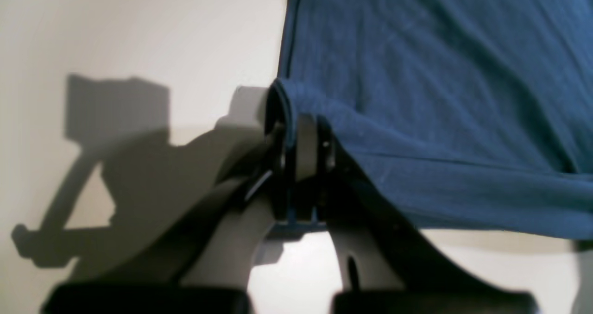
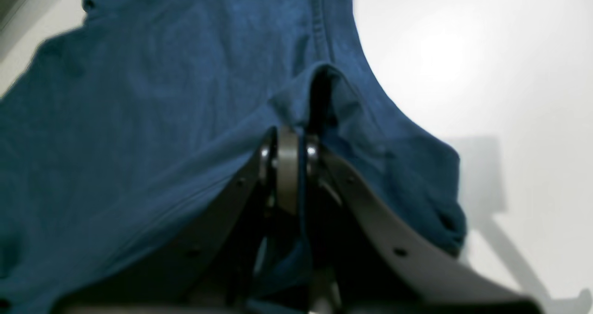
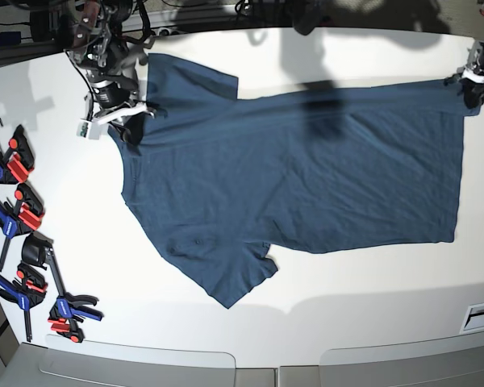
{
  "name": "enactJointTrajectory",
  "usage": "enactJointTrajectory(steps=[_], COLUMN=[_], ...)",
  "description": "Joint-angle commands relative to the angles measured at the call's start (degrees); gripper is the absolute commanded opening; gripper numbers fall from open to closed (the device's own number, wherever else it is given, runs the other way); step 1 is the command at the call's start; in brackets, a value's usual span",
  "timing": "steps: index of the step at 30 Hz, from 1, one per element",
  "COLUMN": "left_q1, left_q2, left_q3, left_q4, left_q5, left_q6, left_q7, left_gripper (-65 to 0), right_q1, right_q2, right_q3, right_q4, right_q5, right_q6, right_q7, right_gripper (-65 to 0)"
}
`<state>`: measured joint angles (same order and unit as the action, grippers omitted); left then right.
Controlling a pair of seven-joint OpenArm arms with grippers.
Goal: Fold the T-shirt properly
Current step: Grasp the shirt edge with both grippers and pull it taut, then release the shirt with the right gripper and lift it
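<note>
The T-shirt (image 3: 306, 169) lies only partly on the white surface (image 3: 347, 298), one edge lifted and stretched between the two claws. The left claw (image 1: 301, 138) is clenched on a hem corner, the cloth fanning away beyond its tips. The right claw (image 2: 292, 154) is pinched on the shoulder beside the neckline. Holding opposite ends of one edge likely keeps it taut, so it can be carried over as a straight fold.
</note>
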<state>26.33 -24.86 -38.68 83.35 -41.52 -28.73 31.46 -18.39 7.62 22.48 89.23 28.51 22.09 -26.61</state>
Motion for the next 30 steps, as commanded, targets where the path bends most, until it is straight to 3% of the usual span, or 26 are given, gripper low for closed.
enactJointTrajectory(steps=[1, 17, 22, 23, 25, 27, 30], left_q1=[-0.8, -4.0, -3.6, -3.6, -3.6, -3.6, -3.6], left_q2=[-1.4, -1.5, -1.5, -1.5, -1.6, -1.9, -3.5], left_q3=[-0.5, -0.5, -0.5, -0.5, -0.5, -0.5, -0.6], left_q4=[0.7, 0.7, 0.7, 0.7, 0.7, 0.7, 0.7], left_q5=[-0.2, 5.5, 5.5, 5.5, 5.5, 5.5, 5.5], left_q6=[0.1, 0.2, 0.2, 0.2, 0.2, 0.2, 0.2], left_q7=[-1.5, -1.4, -1.3, -1.4, -2.1, -3.2, -3.3], left_gripper=[-65.0, -65.0, -65.0, -59.3, -49.4, -46.9, -46.9], right_q1=[0.5, 3.8, 3.8, 3.8, 3.8, 3.8, 3.8], right_q2=[0.6, 0.6, 0.6, 0.6, 0.6, 0.7, 0.7], right_q3=[0.3, 0.3, 0.3, 0.3, 0.3, 0.3, 0.5], right_q4=[0.9, 0.9, 0.9, 0.9, 0.9, 0.9, 1.4], right_q5=[0.3, 0.0, 0.2, 0.2, 0.2, 0.2, 0.2], right_q6=[0.2, 0.2, 0.2, 0.2, 0.2, 0.2, 0.2], right_q7=[1.6, 0.5, -4.0, -4.6, -4.9, -5.0, -6.2], right_gripper=[-65.0, -65.0, -65.0, -63.4, -48.6, -37.8, -35.3])
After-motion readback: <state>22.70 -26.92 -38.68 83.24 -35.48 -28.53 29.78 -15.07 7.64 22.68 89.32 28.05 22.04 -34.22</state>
